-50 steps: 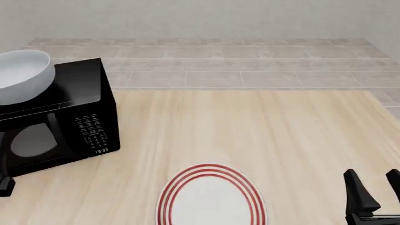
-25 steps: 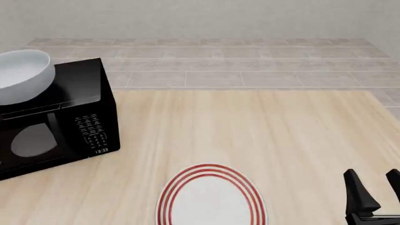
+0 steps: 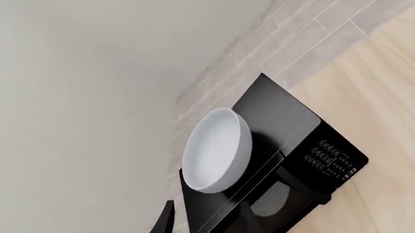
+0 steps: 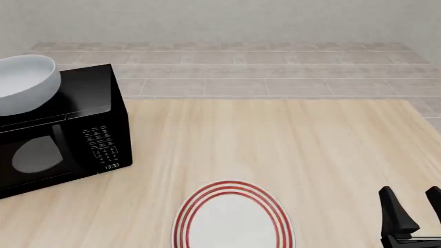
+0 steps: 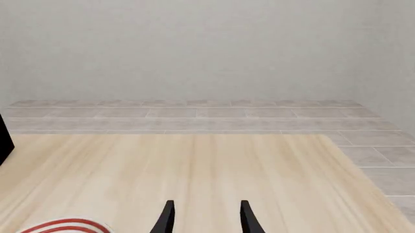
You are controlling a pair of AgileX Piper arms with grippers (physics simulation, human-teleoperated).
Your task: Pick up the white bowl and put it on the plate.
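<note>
While the white bowl (image 4: 22, 85) sits upright on top of the black microwave (image 4: 65, 139) at the table's far left, the plate (image 4: 233, 217) lies flat on the wooden table (image 4: 289, 150) at the near edge, roughly centred and cut off by the lower border of the front view. Bowl and plate are well apart.

Bowl: plain glossy white, resting on the microwave's top panel near its left side; part of it runs past the front view's left edge. The left wrist view shows the same bowl (image 3: 217, 150) on the microwave (image 3: 292, 141), with the keypad and door window visible below it.

Plate: white, with thin red rings near the rim. Only a sliver of the rim (image 5: 61, 226) enters the right wrist view.

Right gripper (image 4: 413, 206): positioned at the near right corner, right of the plate and not touching it. Its two dark fingers stand spread with clear table between them — released, holding nothing. The right wrist view confirms the gap between the fingertips (image 5: 167, 216).

Left gripper: two dark fingers at the left wrist view's lower edge, spread apart with a gap between them.
</note>
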